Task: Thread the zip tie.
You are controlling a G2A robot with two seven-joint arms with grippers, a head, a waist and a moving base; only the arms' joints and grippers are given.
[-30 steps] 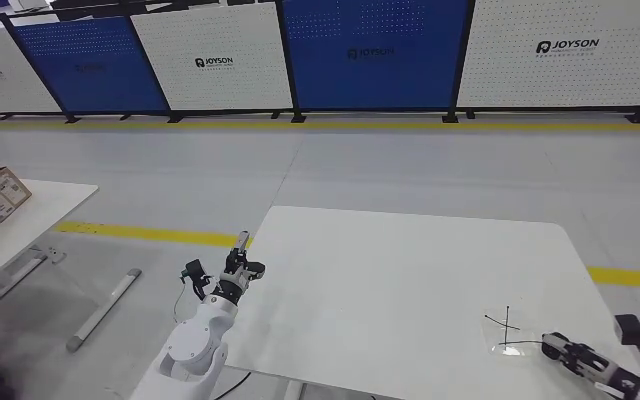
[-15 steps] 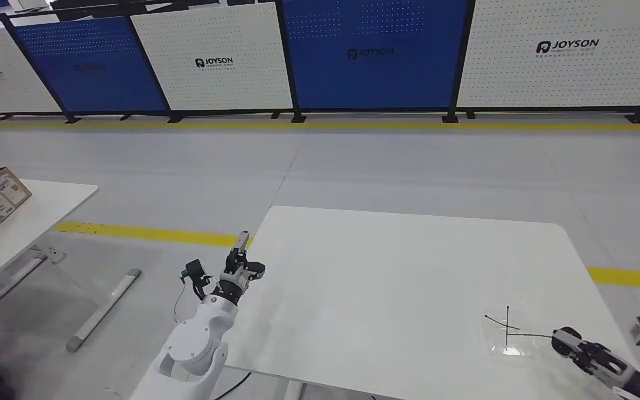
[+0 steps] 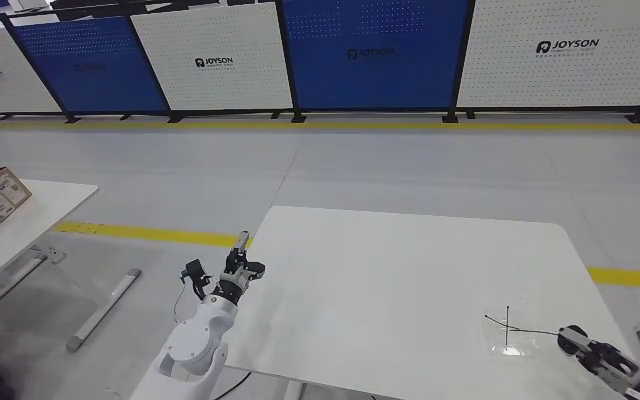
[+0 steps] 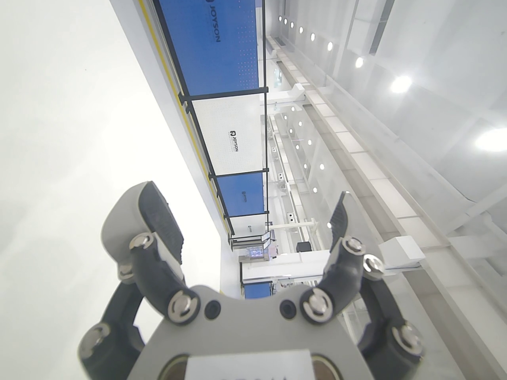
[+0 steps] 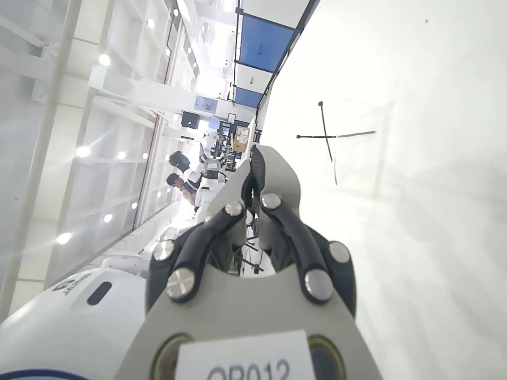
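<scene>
Tabletop (image 3: 400,280) holds crossed zip ties (image 3: 508,322) just beside right gripper (image 3: 566,339).

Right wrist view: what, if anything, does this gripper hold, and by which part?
A black zip tie, by one end. The right gripper is shut with a third tie between its fingers, apart from the two crossed zip ties lying on the table.

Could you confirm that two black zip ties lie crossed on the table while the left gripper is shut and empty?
Not quite: the left gripper is open and empty, as the left wrist view shows. The two black zip ties do lie crossed on the table.
</scene>
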